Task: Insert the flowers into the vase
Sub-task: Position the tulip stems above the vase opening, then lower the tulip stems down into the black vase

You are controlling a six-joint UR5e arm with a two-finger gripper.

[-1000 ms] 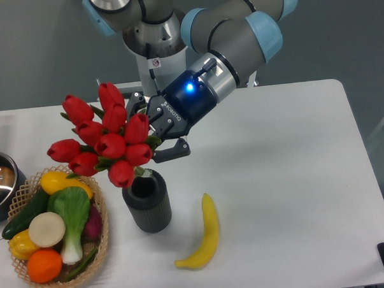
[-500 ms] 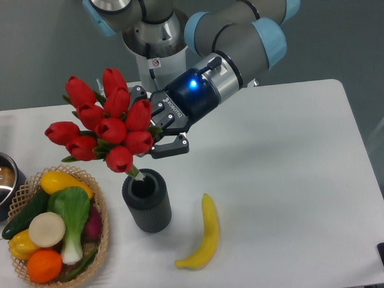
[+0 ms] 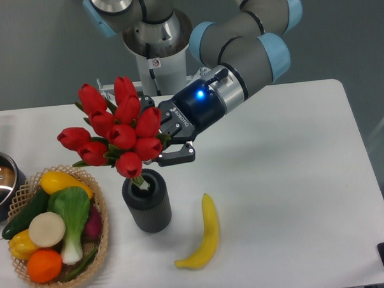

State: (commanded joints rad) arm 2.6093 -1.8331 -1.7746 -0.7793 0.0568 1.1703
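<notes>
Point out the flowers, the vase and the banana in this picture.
flowers [image 3: 123, 135], fixed camera, on a middle red tulip head.
vase [image 3: 148, 211], fixed camera, on its ribbed outer wall.
banana [image 3: 210, 229], fixed camera, on its mid-length.

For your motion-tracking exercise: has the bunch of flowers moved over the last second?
Yes. The flowers, held in the claw, have shifted right and become more upright, now sitting more squarely above the vase, which has stayed put.
</notes>
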